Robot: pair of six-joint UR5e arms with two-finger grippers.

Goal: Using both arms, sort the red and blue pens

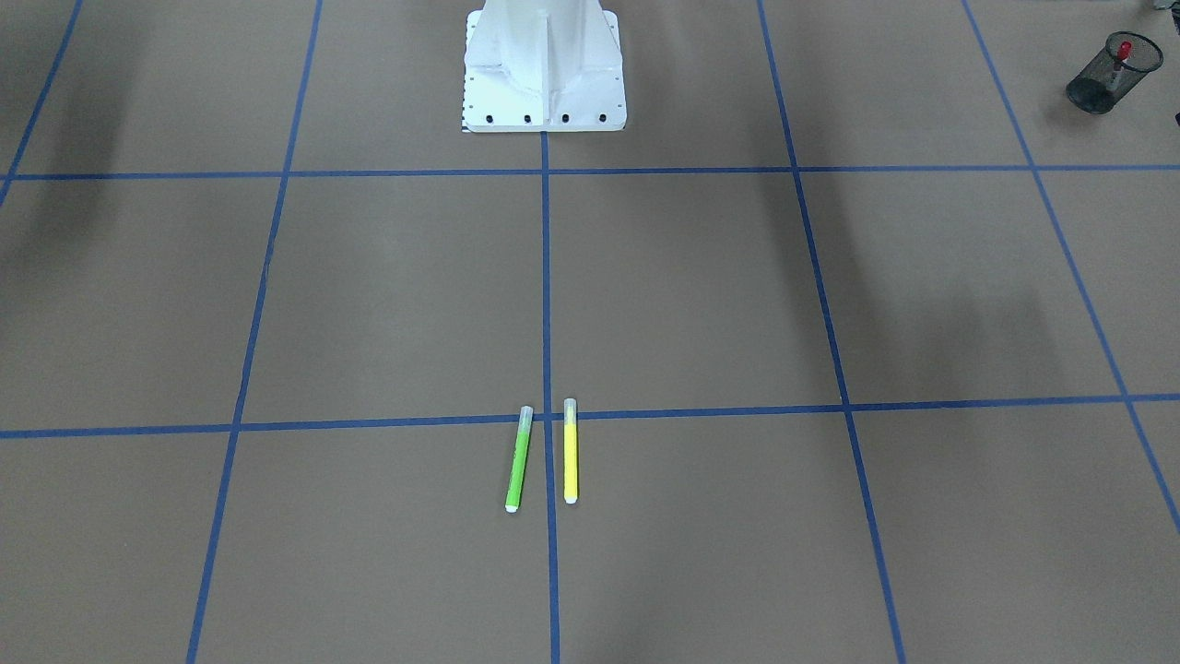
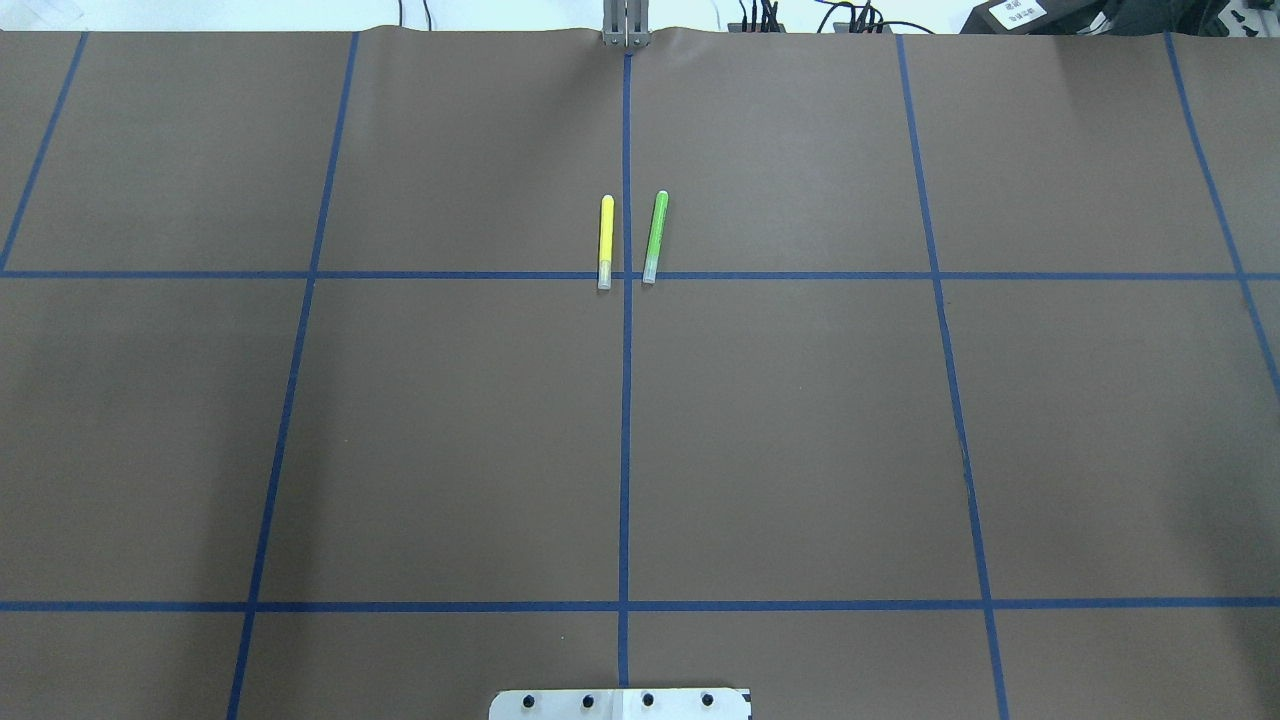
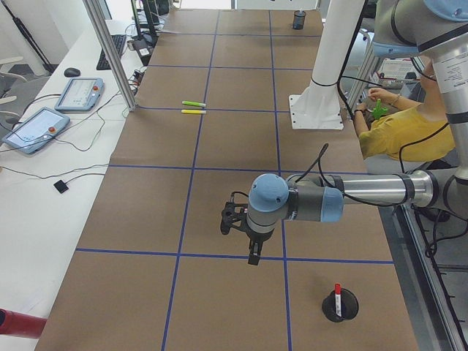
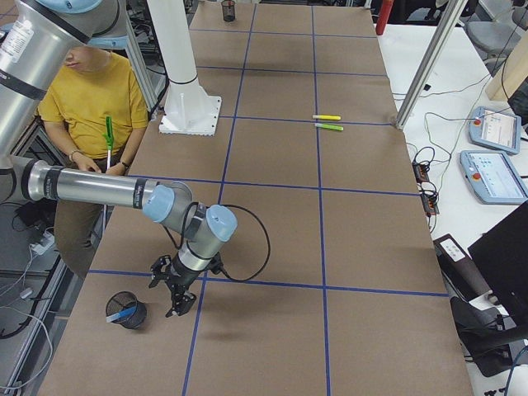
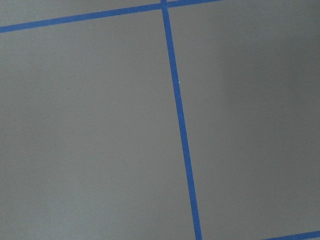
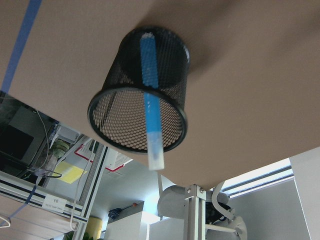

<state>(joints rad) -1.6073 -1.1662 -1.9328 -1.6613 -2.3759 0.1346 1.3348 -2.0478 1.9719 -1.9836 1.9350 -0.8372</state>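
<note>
The red pen [image 1: 1123, 53] stands in a black mesh cup [image 1: 1097, 88] at the table's corner on my left side; the exterior left view also shows this red pen [image 3: 337, 292] in its cup [image 3: 341, 308]. My left gripper [image 3: 254, 256] hangs over the table a little beyond that cup; it is open. The blue pen [image 6: 150, 100] leans inside a second mesh cup [image 6: 170, 75]. My right gripper [image 4: 167, 297] hovers beside that cup [image 4: 128, 313]; it is open. Neither wrist view shows fingers.
A green marker [image 2: 655, 235] and a yellow marker [image 2: 605, 240] lie side by side at the table's far middle. The white robot pedestal [image 1: 544, 65] stands at the near edge. A seated person [image 4: 91, 91] is beside it. Tablets [image 3: 77, 93] lie on the side bench.
</note>
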